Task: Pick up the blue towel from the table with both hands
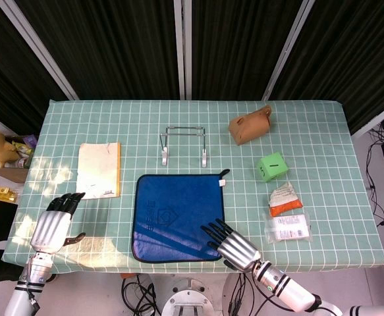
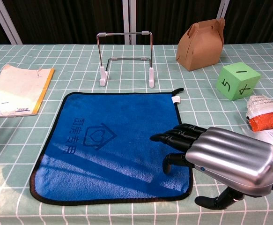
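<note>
**Reaching for the towel**

The blue towel point(image 1: 178, 216) lies flat on the worktop point(image 1: 323, 131). My right hand point(image 2: 220, 157) hovers over its near corner, open, holding nothing. My left hand point(image 1: 54, 222) waits beside it, empty. Next, I think both must pinch an edge.

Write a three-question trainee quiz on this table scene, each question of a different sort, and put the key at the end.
1. True or false: the blue towel lies flat on the table, and no robot hand has lifted it.
2. Multiple choice: which robot hand has its fingers over the towel's near corner? A) left robot hand B) right robot hand C) both
3. Fill in: the green cube stands beside the brown ___-shaped box.

Key: 1 true. 2 B; the left robot hand is off the towel, above the bare tablecloth. 3 bag.
</note>
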Available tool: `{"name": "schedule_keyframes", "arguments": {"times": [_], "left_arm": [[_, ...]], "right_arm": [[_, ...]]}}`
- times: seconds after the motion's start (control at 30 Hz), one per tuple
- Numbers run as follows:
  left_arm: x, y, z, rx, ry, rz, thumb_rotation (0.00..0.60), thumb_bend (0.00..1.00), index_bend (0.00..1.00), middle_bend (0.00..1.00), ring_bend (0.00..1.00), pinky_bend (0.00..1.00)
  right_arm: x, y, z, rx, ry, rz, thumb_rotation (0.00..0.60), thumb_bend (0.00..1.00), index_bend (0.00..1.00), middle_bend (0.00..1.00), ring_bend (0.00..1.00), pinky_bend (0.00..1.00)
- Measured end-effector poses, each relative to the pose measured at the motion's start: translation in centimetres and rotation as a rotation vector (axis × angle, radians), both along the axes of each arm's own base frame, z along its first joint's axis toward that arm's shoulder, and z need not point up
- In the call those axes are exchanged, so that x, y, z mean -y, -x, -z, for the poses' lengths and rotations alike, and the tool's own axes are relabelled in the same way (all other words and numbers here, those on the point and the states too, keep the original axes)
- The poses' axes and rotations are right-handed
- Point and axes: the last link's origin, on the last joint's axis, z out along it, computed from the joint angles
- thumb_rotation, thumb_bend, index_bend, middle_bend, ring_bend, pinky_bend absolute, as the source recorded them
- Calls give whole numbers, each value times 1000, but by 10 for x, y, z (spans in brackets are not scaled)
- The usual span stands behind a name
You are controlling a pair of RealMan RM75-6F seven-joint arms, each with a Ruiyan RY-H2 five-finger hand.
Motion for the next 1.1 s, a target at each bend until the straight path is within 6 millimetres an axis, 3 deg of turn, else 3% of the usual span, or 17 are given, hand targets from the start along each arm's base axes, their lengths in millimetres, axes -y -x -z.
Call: {"name": "schedule_keyframes", "arguments": {"times": [0.63,0.77,0.87,0.93,1.1], "left_arm": [[0,0,0,-2,-1,2,600,14,112,156,122,189],[0,1,-1,-1,-2,0,599,14,112,156,122,188],[0,1,-1,0,-5,0,600,14,112,156,122,188],[0,2,-2,0,-7,-2,600,15,111,156,122,189],[0,2,-2,4,-7,-2,600,14,112,156,122,188]], "right_arm": [[2,-6,11,-20,-7,-33,600,225,343,0,0,0],[5,-10,15,-15,-4,-43,600,312,334,0,0,0],[7,-14,17,-4,0,-49,600,492,299,0,0,0],[7,-15,17,4,2,-50,600,562,283,0,0,0],[11,-17,20,22,11,-55,600,577,266,0,0,0]]}}
